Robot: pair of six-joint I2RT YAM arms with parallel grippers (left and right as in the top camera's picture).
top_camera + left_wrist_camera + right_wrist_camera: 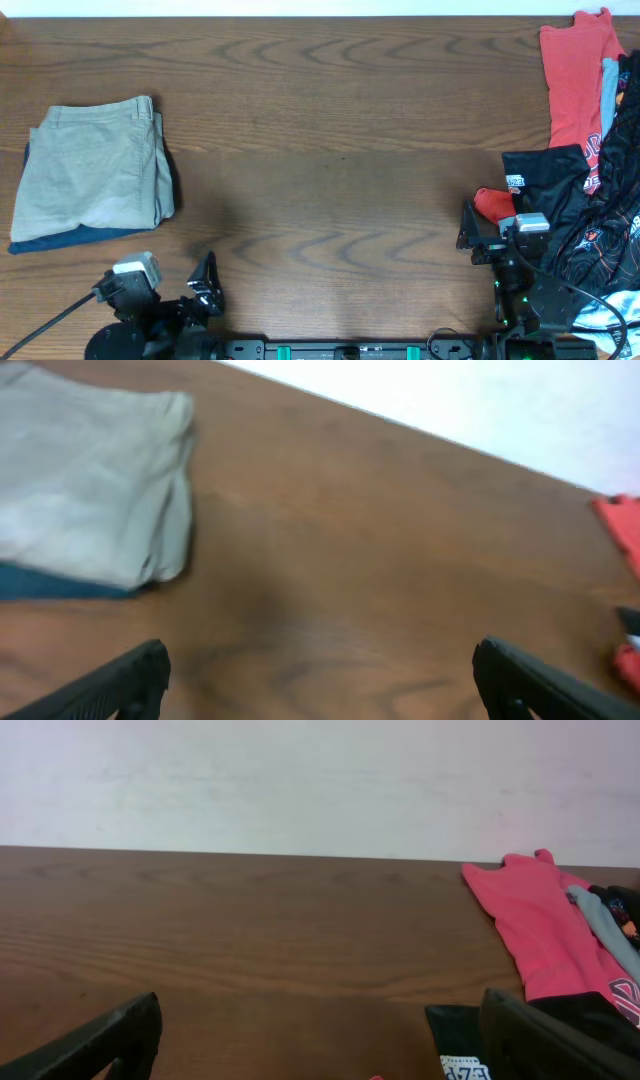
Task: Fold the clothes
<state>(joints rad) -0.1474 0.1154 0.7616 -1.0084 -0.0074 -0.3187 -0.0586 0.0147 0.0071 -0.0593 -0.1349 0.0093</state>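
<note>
The light khaki shorts (95,170) lie folded into a neat rectangle at the left of the table, on top of a dark navy garment (70,238) whose edge shows below them. They also show in the left wrist view (90,480), upper left. My left gripper (185,290) is open and empty at the front left, to the right of and below the shorts; its fingers (320,680) frame bare table. My right gripper (490,235) is open and empty at the front right, with its fingers (320,1040) at the edge of the garment pile.
A pile of red (575,75) and black printed garments (560,190) lies at the right edge, close to my right gripper; they also show in the right wrist view (535,920). The wooden table (330,150) spreads between both piles.
</note>
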